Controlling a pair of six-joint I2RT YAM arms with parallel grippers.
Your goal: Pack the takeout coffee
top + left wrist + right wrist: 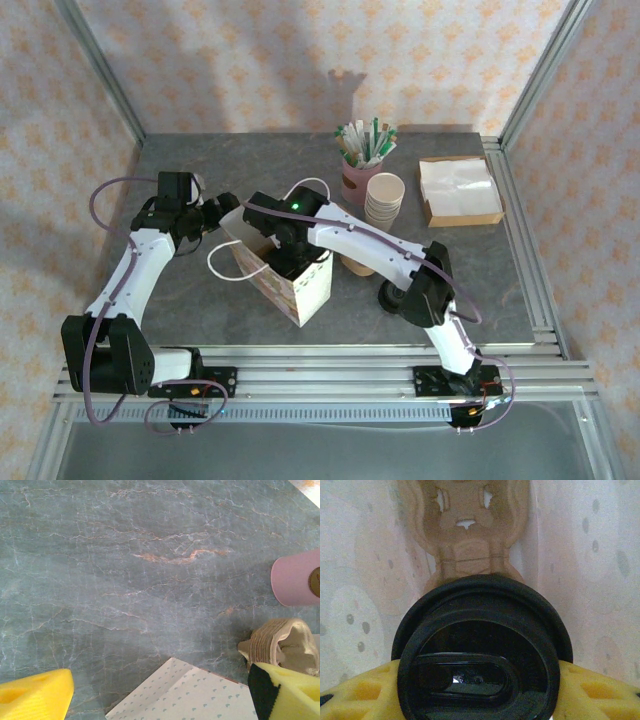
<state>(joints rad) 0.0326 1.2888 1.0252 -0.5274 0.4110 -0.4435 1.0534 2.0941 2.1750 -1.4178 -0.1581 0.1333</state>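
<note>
The takeout coffee [480,665], a cup with a black dome lid, sits between the yellow fingers [355,692] of my right gripper [480,690], which is shut on it. That gripper [285,255] reaches down inside the open patterned paper bag [300,290] at the table's middle. Below the cup, a brown cardboard carrier [467,530] lies at the bag's bottom. My left gripper [222,212] hovers open at the bag's far-left top corner. In the left wrist view its jaws stand wide apart, and the bag's heart-print flap [190,695] lies below them, ungripped.
A pink holder of stirrers [362,170] and a stack of cream paper cups [384,200] stand behind the bag. A box of napkins [458,190] sits at the back right. A brown piece [355,265] lies right of the bag. The pink holder [297,577] shows at the left wrist view's right edge.
</note>
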